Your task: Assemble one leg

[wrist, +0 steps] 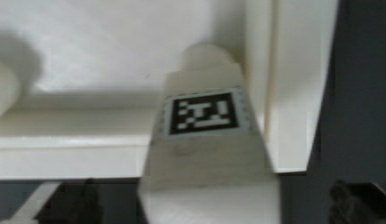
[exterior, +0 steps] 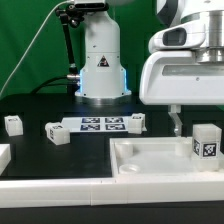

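gripper (exterior: pixel 176 127): open near the leg (wrist: pixel 208 130), we reckon
leg: tip down over the white tabletop (exterior: pixel 160 160), right side

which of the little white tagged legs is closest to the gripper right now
The leg standing on the tabletop, at the exterior view's right beside the gripper. The others lie farther left on the black table.

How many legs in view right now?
4, all in the exterior view: far-left leg, second leg just right of it, third leg by the marker board's right end, fourth leg at the tabletop, far right. Others may sit out of frame.
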Motion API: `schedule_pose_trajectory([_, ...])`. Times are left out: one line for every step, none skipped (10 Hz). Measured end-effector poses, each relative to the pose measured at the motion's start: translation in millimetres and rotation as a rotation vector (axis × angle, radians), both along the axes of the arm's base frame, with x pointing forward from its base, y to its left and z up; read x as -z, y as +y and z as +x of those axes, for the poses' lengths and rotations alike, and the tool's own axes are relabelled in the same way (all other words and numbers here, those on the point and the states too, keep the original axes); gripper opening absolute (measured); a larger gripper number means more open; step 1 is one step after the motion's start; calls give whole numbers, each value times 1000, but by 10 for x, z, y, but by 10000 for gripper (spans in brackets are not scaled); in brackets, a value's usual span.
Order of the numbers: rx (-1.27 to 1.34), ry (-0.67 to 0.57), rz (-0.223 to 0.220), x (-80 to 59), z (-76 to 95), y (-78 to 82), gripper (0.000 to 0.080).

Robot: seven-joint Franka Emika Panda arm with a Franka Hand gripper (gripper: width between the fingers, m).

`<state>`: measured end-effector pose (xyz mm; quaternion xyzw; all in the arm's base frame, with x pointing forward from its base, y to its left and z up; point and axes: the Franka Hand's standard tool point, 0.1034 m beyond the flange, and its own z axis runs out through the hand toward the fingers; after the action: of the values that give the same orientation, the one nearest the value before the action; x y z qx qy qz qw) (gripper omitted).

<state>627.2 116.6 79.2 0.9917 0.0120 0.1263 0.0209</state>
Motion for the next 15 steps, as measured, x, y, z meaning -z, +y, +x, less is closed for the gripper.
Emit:
schedule_pose_trajectory([23, -1, 6, 0, -1, 6, 649])
schedule_pose_trajectory([24, -1, 6, 0, 0, 2, 530])
schedule_pose_trajectory([24, -1, 6, 0, 0, 0, 394])
schedule_pose_trajectory([29, -1, 8, 0, 0, 1, 394])
schedule_pose_trajectory([55, -2, 15, 0, 1, -1, 293])
schedule_pose_trajectory([55, -2, 15, 0, 1, -1, 293])
schedule_pose_trajectory([76, -3, 22, 0, 1, -2, 293])
schedule_pose_trajectory([211, -10, 63, 2, 4, -9, 293])
schedule_pose_trajectory([275, -12, 80, 4, 2, -9, 293])
schedule_pose_trajectory([395, -15, 112, 6, -3, -23, 293])
schedule_pose_trajectory([478, -18, 128, 7, -12, -57, 296])
schedule_pose_trajectory([537, -21, 136, 7, -21, -102, 296])
schedule_pose_trajectory([622, -22, 149, 7, -29, -140, 299])
schedule_pose_trajectory([694, -23, 158, 8, -33, -194, 307])
schedule_pose_trajectory([779, -30, 174, 8, -35, -237, 307])
